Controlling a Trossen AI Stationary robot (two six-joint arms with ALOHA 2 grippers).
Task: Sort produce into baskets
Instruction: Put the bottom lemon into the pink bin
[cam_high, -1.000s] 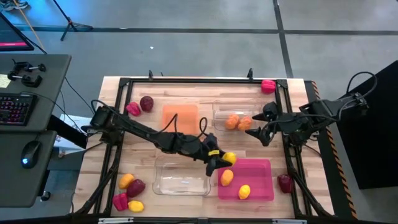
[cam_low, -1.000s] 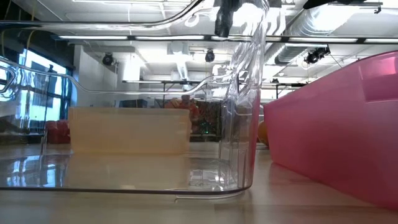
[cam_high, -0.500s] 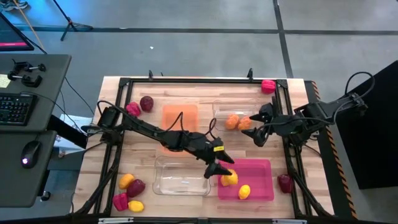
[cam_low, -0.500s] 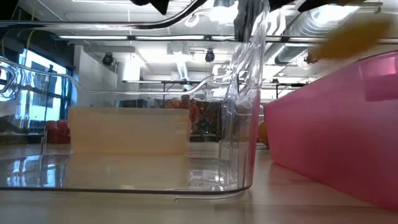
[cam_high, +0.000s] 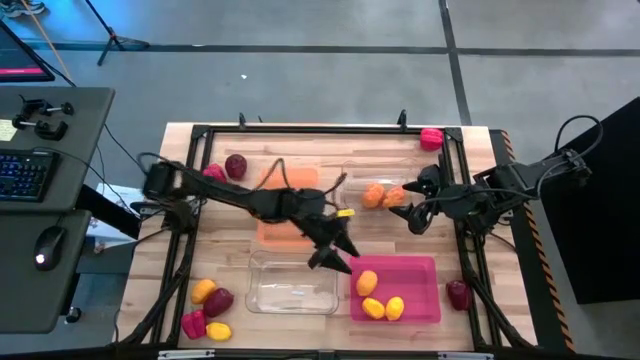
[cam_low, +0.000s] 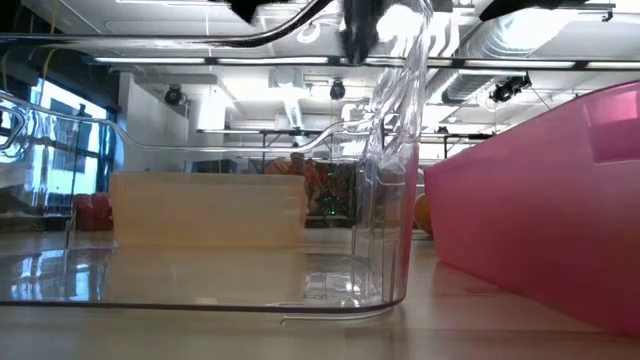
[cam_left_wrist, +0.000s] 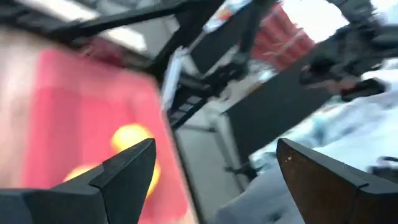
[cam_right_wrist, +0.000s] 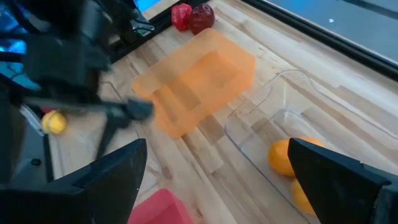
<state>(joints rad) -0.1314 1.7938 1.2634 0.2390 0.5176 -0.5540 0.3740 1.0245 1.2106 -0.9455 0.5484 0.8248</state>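
Left tool (cam_high: 333, 254) hangs released beside the pink basket (cam_high: 425, 268) holding three lemons (cam_high: 366, 283); right tool (cam_high: 411, 212) gapes, empty. Toy produce looks light, hard, smooth; best pinched across the middle.

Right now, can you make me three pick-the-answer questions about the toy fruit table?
1. Where are the three yellow lemons?
A. magenta-pink plastic tray
B. orange tray
C. floor

2. How many orange round fruits lie in the clear plastic tray at the far side?
A. none
B. two
C. five

3. The left hand is:
A. holding a pepper
B. open and empty
C. out of sight

Answers: 1 A, all three lie inside the magenta-pink plastic tray. 2 B, two orange round fruits sit together. 3 B, its fingers are spread with nothing between.
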